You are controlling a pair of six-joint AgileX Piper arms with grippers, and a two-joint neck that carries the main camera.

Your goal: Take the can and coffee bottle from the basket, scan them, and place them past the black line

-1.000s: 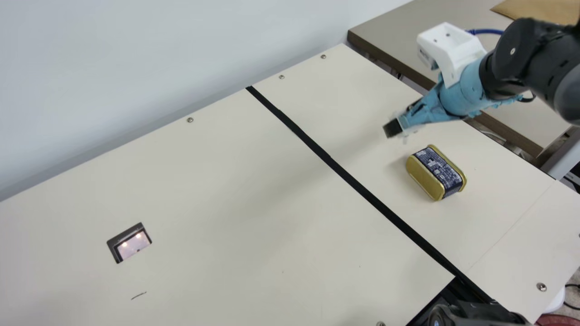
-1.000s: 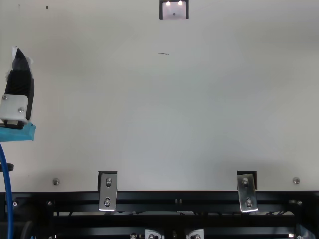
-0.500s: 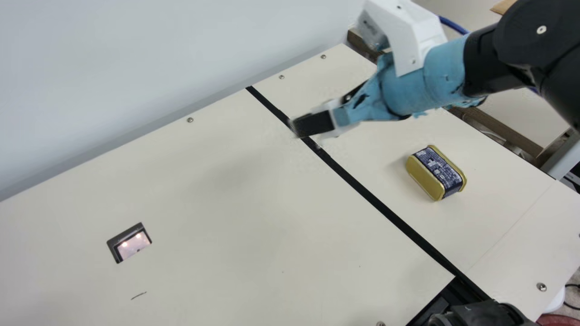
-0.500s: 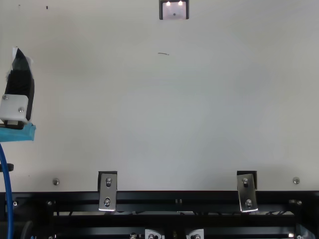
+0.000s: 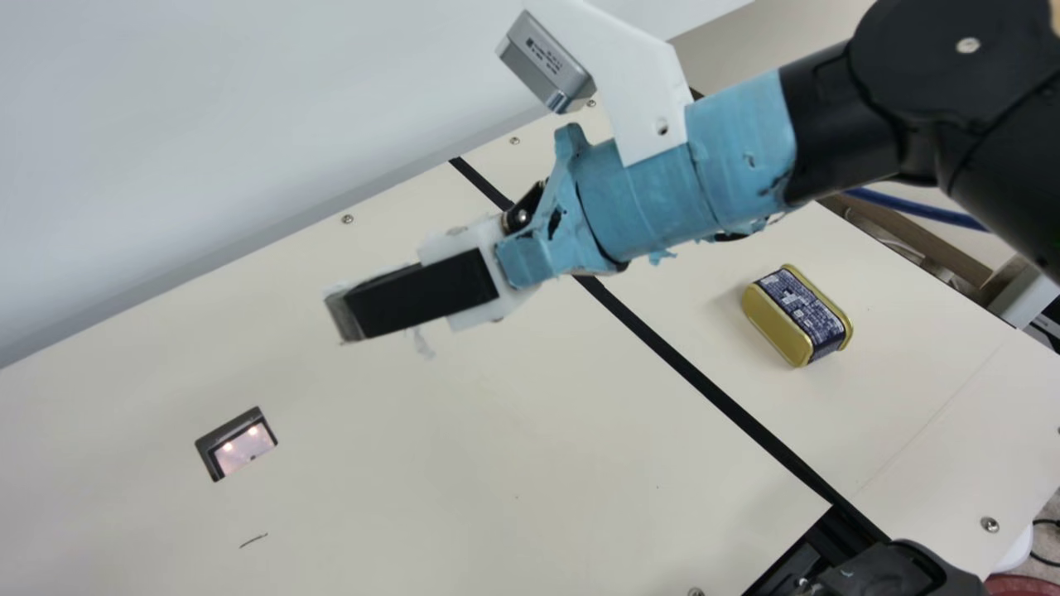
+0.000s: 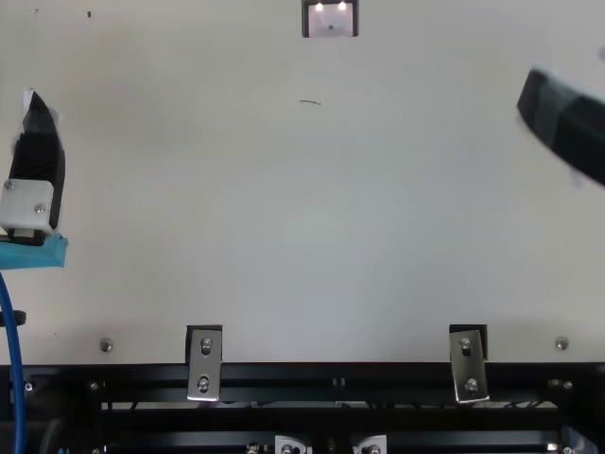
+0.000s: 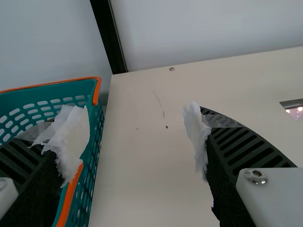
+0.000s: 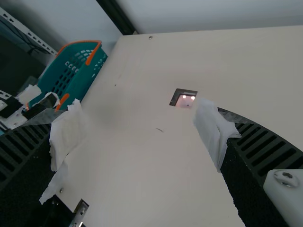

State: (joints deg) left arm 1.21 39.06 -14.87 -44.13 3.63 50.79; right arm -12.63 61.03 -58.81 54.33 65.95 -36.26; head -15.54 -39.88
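The gold and navy can (image 5: pixel 799 316) lies right of the black line (image 5: pixel 696 377) in the main view. My right gripper (image 5: pixel 344 316) hangs over the table between that line and the scanner window (image 5: pixel 244 447); in the right wrist view, this gripper (image 8: pixel 135 130) is open and empty. At the top view's left edge is my left gripper (image 6: pixel 36 142). The left wrist view has the same gripper (image 7: pixel 137 130) open, holding nothing, with one finger over the teal basket (image 7: pixel 97 132). That finger hides part of the basket's inside.
A pale wall (image 5: pixel 207 108) borders the table's far side. Metal brackets (image 6: pixel 204 364) stand on the black frame along the near edge in the top view. Screw heads (image 5: pixel 348 219) dot the table. At the main view's right, a blue cable (image 5: pixel 919 209) runs behind the right arm.
My right arm has swung left in the main view, from above the can's side across the black line toward the scanner window, and has entered the top view's right edge. Left gripper and can kept still.
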